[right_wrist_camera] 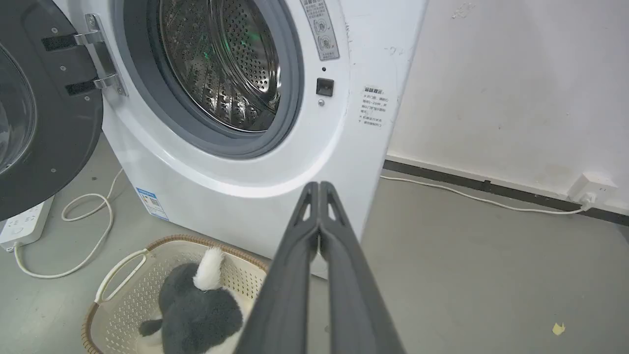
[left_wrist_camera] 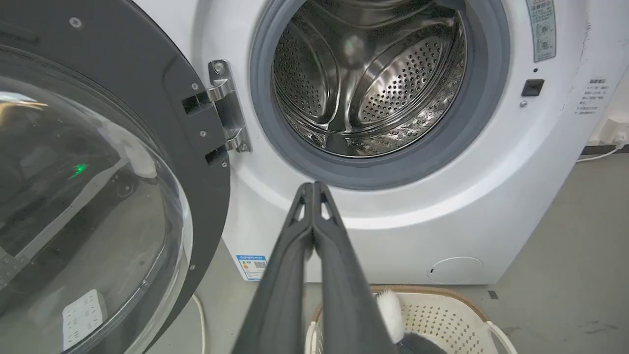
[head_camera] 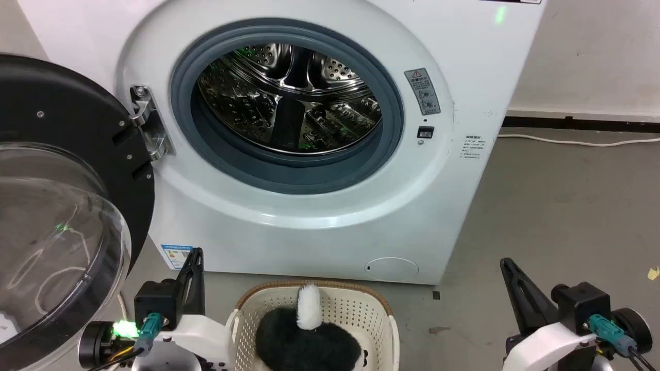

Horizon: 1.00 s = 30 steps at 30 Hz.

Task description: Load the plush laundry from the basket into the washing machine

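- The washing machine [head_camera: 319,226] stands at the far side on the grey floor [head_camera: 557,216]. It is white, and its front opening faces the robot.
- Its door [head_camera: 67,129], black-rimmed with a clear bubble, is swung wide open to the left on a metal hinge [head_camera: 147,123].
- Inside the grey rubber seal [head_camera: 394,113] is the perforated steel drum [head_camera: 289,103], with no laundry visible in it.
- The basket [head_camera: 356,309] sits on the floor on the near side, just in front of the washer's base and between the two arms. It is cream and perforated, with a brown rim.
- The plush laundry [head_camera: 304,345] lies in the basket: a black fluffy mass with its white tuft [head_camera: 309,306] sticking up toward the far wall of the basket.
- The left gripper [left_wrist_camera: 313,186] hangs left of the basket with its fingers pressed together, holding nothing.
- The right gripper [right_wrist_camera: 319,186] is well right of the basket, also closed on nothing.
- A white power strip [right_wrist_camera: 24,223] and a looped cable [right_wrist_camera: 88,231] lie on the floor under the open door.
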Tool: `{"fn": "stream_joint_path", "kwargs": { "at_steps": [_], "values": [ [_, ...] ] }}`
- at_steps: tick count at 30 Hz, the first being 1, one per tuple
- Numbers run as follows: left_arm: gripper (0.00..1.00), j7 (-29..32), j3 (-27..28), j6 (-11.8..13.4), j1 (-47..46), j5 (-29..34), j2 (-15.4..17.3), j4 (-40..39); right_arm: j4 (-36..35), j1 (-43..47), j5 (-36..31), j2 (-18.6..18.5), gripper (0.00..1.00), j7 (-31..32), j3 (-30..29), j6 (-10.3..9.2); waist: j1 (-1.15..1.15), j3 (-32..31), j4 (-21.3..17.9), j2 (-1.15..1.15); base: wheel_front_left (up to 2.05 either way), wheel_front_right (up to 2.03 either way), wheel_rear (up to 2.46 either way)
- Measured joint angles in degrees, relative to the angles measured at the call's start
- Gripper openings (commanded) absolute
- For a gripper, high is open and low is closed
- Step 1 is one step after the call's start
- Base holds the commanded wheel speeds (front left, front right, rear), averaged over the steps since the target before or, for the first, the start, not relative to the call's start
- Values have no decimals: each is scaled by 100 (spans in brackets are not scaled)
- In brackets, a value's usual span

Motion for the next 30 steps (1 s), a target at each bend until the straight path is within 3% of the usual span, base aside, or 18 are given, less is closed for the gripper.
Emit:
{"fn": "stream_joint_path", "kwargs": {
  "at_steps": [20, 21, 30],
  "values": [
    [0, 0, 1, 0, 0, 0, 0, 0, 0, 0, 0, 0, 0, 0, 0, 0, 0, 0, 0, 0, 0, 0, 0],
    [100, 0, -2, 0, 0, 0, 0, 0, 0, 0, 0, 0, 100, 0, -2, 0, 0, 0, 0, 0, 0, 0, 0],
    [100, -4, -19, 0, -2, -2, 0, 2, 4, 2, 22, 0, 100, -10, 4, 0, 0, 2, -5, 0, 0, 0, 0]
  ]
}}
